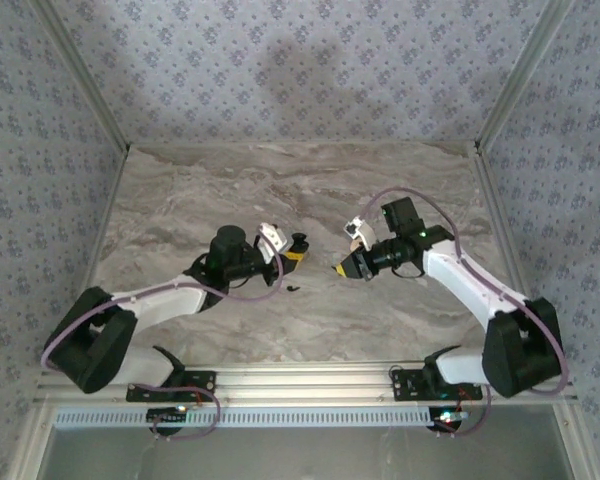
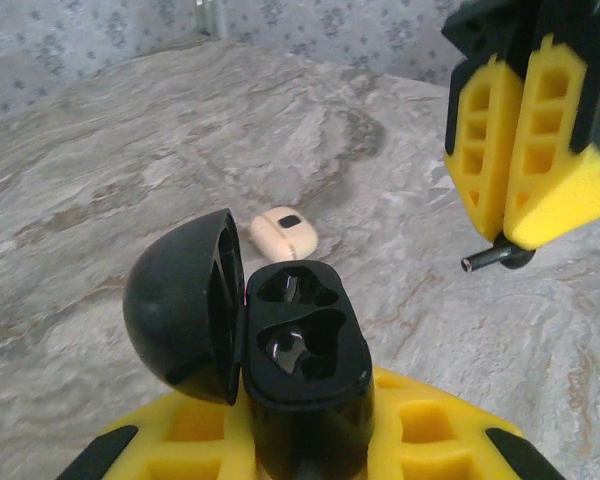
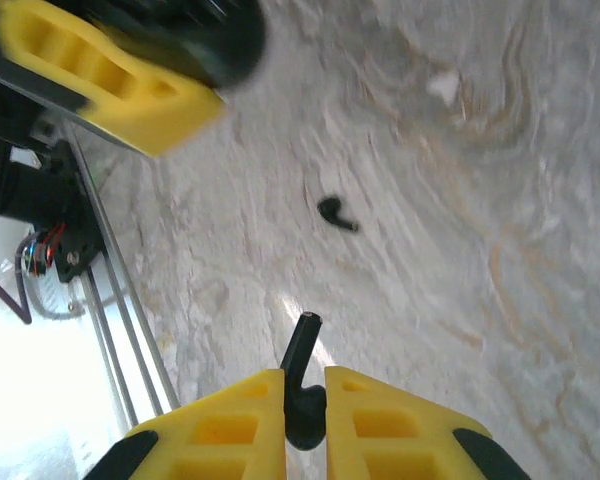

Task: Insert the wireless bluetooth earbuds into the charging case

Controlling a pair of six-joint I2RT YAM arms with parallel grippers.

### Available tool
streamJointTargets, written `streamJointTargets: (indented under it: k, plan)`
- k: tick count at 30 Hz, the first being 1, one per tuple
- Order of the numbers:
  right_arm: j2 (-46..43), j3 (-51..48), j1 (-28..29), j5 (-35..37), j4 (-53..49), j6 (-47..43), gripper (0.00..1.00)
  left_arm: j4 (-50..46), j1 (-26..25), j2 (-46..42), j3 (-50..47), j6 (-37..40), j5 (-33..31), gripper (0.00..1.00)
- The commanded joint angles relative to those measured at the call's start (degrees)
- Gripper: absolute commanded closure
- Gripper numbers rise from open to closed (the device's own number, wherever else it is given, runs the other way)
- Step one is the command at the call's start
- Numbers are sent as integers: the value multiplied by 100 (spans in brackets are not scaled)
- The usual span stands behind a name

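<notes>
Case (image 2: pixel 305 340): black, held off the table (image 1: pixel 380 190) near its middle, clamped between the yellow fingers of the left gripper (image 1: pixel 296 250).
Lid (image 2: pixel 175 300): swung open to the left of the case body in the left wrist view, hinged along that side, dome facing outward.
Wells: two, facing up toward the left wrist camera, both bare inside.
Left gripper: closed on the lower part of the case, one finger on each side of it.
Right gripper (image 3: pixel 303 400): closed, pinching an earbud, over the middle of the table just right of the left gripper.
Held earbud (image 3: pixel 302 350): black, bud end caught between the yellow fingertips, stem sticking out past them. In the left wrist view it sits above and to the right of the case, apart from it.
Loose earbud (image 3: pixel 337 212): black, lying on the bare table near the middle, on the near-edge side of the left gripper, touching neither gripper nor case.
Gap: the two grippers face each other across a short stretch of table, tips apart.
Beige item (image 2: pixel 283 232): small, rounded, with a dark patch on top, on the table beyond the case in the left wrist view; cannot tell what it is.
Table: grey-brown marbled top, arm bases at the near edge.
</notes>
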Motion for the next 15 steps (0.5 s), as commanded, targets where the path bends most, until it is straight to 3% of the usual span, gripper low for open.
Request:
streamJointTargets:
  k: [1,15]
  plan:
    - [551,427,51,204,-893,-123,85,-584,51,-462,-93,-76,-552,87]
    - [2728,1447,484,321,-2146,-691,86,-1802,239,-1712,-362,24,-904,87]
